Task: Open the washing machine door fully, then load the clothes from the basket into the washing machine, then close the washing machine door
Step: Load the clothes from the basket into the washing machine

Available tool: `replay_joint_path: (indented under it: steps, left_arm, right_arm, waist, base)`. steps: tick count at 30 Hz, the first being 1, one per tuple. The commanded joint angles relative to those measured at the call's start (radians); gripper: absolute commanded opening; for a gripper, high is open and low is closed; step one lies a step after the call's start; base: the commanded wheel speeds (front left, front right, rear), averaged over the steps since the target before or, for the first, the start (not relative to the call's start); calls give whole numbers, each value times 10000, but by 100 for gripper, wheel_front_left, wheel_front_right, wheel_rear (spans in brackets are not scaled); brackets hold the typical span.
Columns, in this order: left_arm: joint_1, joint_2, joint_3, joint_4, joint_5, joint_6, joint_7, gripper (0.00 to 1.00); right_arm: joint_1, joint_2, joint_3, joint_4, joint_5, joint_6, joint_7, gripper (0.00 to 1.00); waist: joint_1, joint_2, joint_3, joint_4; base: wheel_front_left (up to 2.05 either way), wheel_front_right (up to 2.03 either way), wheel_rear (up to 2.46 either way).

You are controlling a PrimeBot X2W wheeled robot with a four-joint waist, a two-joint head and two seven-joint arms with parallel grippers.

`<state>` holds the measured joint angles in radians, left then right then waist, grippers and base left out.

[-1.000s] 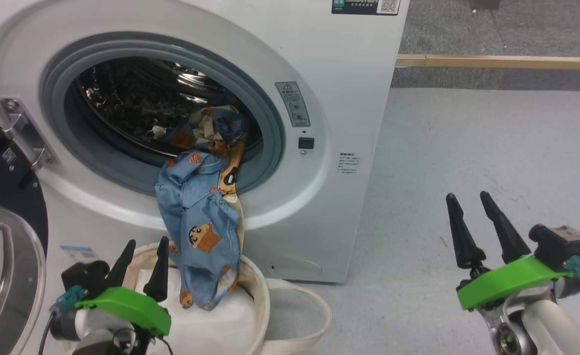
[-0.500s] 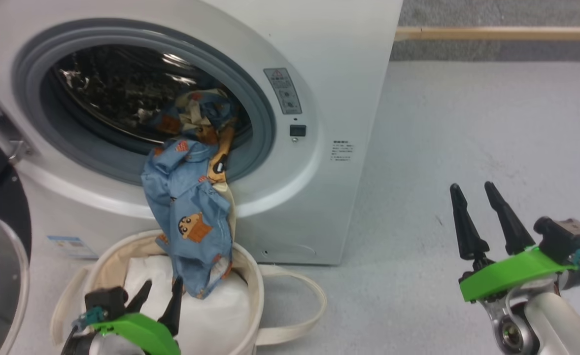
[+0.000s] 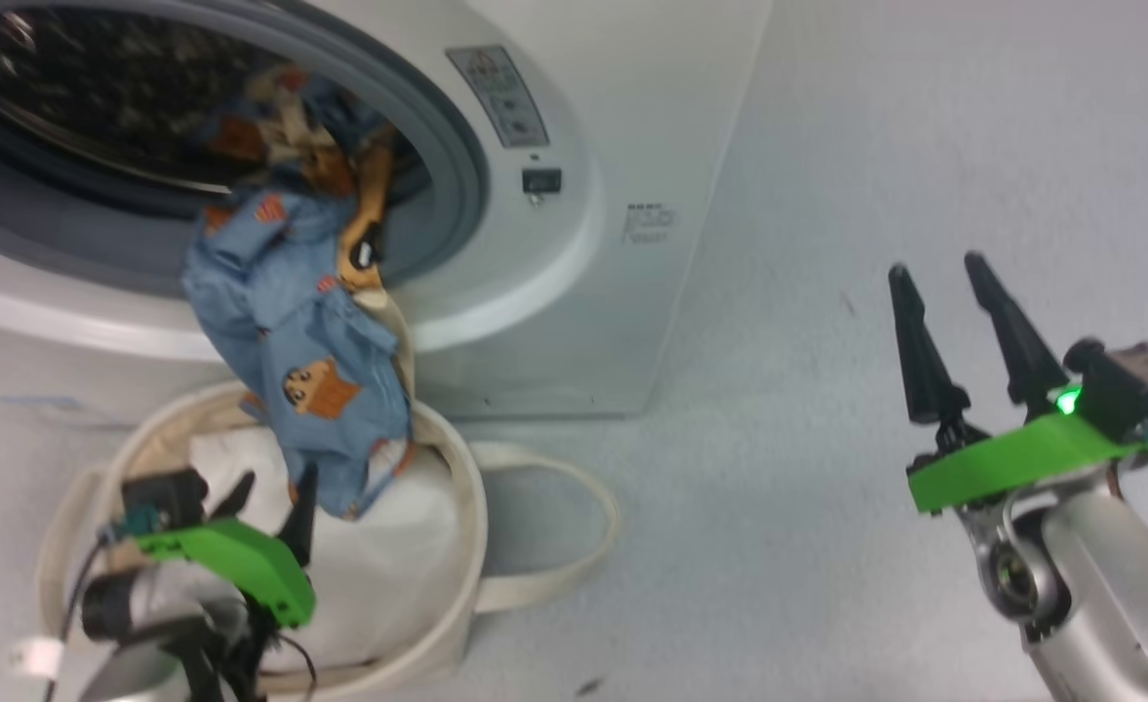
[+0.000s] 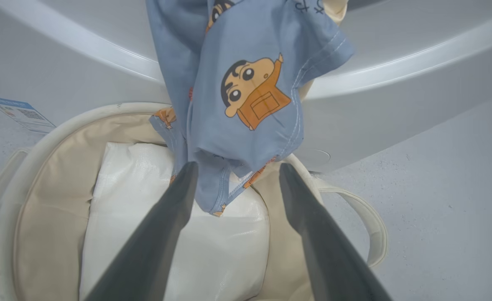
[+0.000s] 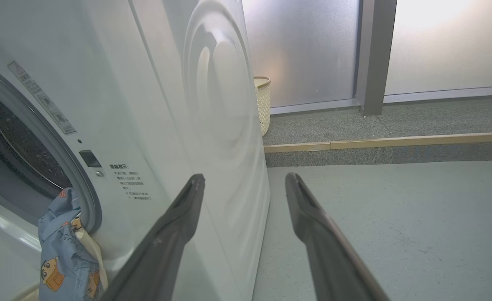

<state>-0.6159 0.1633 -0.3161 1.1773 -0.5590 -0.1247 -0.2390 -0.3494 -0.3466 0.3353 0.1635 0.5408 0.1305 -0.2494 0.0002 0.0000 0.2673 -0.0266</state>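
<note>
- Plainly, in the head view the clothes [image 3: 310, 370] are only half loaded. One part lies in the drum [image 3: 66, 88] of the washing machine [image 3: 652, 146]. The rest drapes over the grey rubber ring [image 3: 456, 166] and hangs into the mouth of the basket [image 3: 466, 478], above a plain white cloth [image 3: 408, 546].
- The left gripper [image 3: 276, 478] sits low over the basket, just beside the hanging hem, fingers apart and holding nothing. The right gripper [image 3: 935, 266] stands well off over bare floor [image 3: 778, 439], fingers spread and empty.
- From the left wrist view, the hem of the clothes [image 4: 246, 92] hangs between the two spread fingers of the left gripper [image 4: 238, 166]. Whether either finger touches the fabric cannot be told.
- The step in hand looks to be gathering this hanging part and feeding it in.
  - Close on blue fabric alone, above the hem where the fold is thick.
  - Hold the tips clear of the white cloth [image 4: 145, 234] and the basket's rim [image 4: 62, 121], so neither lifts with it.
  - Carry the bundle up and over the ring and deep into the drum, so no edge rests where the door would pinch it.
- From the right wrist view, the right gripper [image 5: 245, 176] looks along the machine's side [image 5: 154, 104], fingers apart with nothing between. The clothes [image 5: 62, 259] dangle at lower left. That arm is best kept out of the way.
</note>
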Motion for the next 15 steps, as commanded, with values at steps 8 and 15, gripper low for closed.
replay_joint_path:
  steps: [8,15]
  left_arm:
    - [-1297,656,-184,303,-737,-59,-47,100]
    - [-1969,917,-734,408,-1184,-59,223,100]
  right_arm:
    - [-627,-196,-125,-607,-488,2,-124,100]
    - [-763,-266,-335,-961,-775,2,-124,100]
  waist:
    - [-2,0,1581,-454]
    - [-2,0,2386,-734]
  base:
    - [0,0,0]
    - [0,0,0]
